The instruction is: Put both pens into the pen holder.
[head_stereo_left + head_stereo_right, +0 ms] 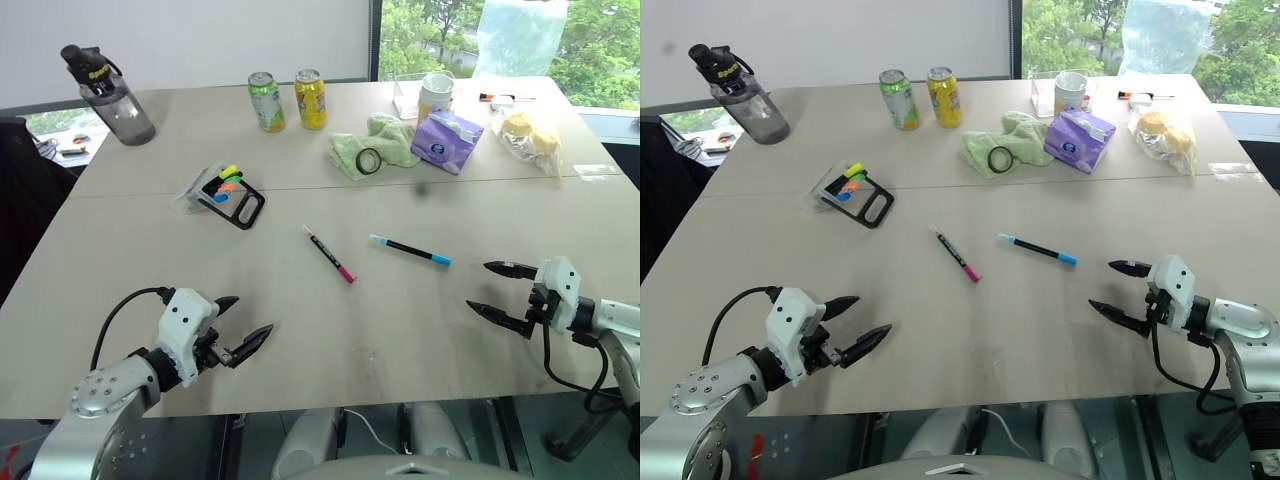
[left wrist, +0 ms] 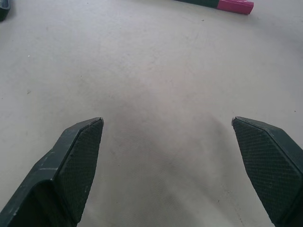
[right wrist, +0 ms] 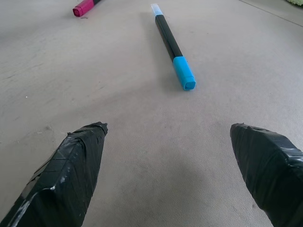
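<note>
- Currently the left gripper (image 1: 243, 320) hovers low over the near left part of the table (image 1: 150, 250), its two black fingers spread wide with nothing between them; the left wrist view shows bare tabletop between the pads (image 2: 78, 165).
- Likewise the right gripper (image 1: 492, 288) hangs over the near right part of the table, fingers wide apart, empty and touching nothing.
- Lying flat near the table's middle, the pink-capped pen (image 1: 329, 253) has its long axis on a diagonal: whitish tip toward the far left, pink cap toward the near right.
- Just to its right, apart from it, lies the blue-ended pen (image 1: 410, 249), nearly crosswise to the robot, its pale tip to the left and slightly farther away, its bright blue cap to the right, nearer the right gripper.
- Seen from the right wrist view, that blue cap (image 3: 183, 78) lies ahead of the open fingers, well clear of them.
- Farther back on the left sits the pen holder (image 1: 221, 193), resting on the table with yellow, green, orange and blue caps showing; both pens lie outside it, well apart from it.
</note>
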{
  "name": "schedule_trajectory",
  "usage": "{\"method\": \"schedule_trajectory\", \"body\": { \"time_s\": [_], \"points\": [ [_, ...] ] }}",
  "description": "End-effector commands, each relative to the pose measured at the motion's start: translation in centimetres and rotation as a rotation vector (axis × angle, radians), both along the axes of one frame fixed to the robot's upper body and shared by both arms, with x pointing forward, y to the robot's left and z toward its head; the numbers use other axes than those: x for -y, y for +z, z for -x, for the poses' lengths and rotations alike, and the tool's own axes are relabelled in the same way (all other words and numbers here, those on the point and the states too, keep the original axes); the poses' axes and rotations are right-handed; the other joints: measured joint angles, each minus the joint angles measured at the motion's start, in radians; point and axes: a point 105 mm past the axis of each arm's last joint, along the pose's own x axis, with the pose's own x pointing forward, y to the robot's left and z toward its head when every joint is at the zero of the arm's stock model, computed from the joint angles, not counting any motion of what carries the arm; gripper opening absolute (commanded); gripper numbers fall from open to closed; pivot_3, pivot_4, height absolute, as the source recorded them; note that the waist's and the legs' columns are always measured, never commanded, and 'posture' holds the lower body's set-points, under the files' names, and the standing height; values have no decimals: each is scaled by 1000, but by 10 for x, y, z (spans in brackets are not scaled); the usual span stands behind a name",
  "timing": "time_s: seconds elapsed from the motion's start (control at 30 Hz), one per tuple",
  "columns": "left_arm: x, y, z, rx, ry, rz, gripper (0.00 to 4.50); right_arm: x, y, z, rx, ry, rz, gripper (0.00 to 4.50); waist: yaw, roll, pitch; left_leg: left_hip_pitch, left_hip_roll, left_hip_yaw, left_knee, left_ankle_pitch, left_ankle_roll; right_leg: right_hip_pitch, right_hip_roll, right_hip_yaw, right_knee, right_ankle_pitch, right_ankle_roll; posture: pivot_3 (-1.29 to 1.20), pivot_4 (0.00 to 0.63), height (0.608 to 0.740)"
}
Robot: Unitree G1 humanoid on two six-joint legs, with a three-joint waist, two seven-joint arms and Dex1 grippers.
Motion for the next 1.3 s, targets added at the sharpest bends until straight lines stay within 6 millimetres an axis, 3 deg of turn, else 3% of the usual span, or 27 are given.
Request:
{"method": "schedule_trajectory", "body": {
  "time_s": [0.03, 0.67, 0.83, 1.0, 1.13, 1.3],
  "points": [
    [1, 11, -1, 46, -23, -10, 4478, 1, 8, 0, 37, 21, 11, 4500, 0, 0, 0, 0, 0, 0, 0, 0, 0, 0, 0, 0, 0, 0, 0, 0, 150, 740],
    [5, 12, -4, 54, -43, 3, 4478, 0, 6, -5, 48, -4, 33, 4500, 0, 0, 0, 0, 0, 0, 0, 0, 0, 0, 0, 0, 0, 0, 0, 0, 150, 740],
    [7, 16, -4, 64, -69, 15, 4478, -8, 11, -13, 65, -11, 7, 4500, -1, 0, 0, 0, 0, 0, 0, 0, 0, 0, 0, 0, 0, 0, 0, 0, 150, 740],
    [27, 36, -1, 46, -185, 166, 4478, -29, 21, -28, 96, -8, -38, 4500, -1, 0, 0, 0, 0, 0, 0, 0, 0, 0, 0, 0, 0, 0, 0, 0, 150, 740],
    [50, 65, 6, 27, -355, 302, 4478, -58, 20, -38, 94, 45, -24, 4500, -2, 0, 0, 0, 0, -1, 0, 0, 0, 0, 0, -1, 0, 0, 0, 0, 150, 740],
    [61, 83, 9, 27, -434, 316, 4478, -70, 17, -55, 81, 19, 23, 4500, -3, 0, 0, 0, 0, -1, 0, 0, 0, -1, 0, -1, 0, 0, 0, 0, 150, 740]
  ]
}}
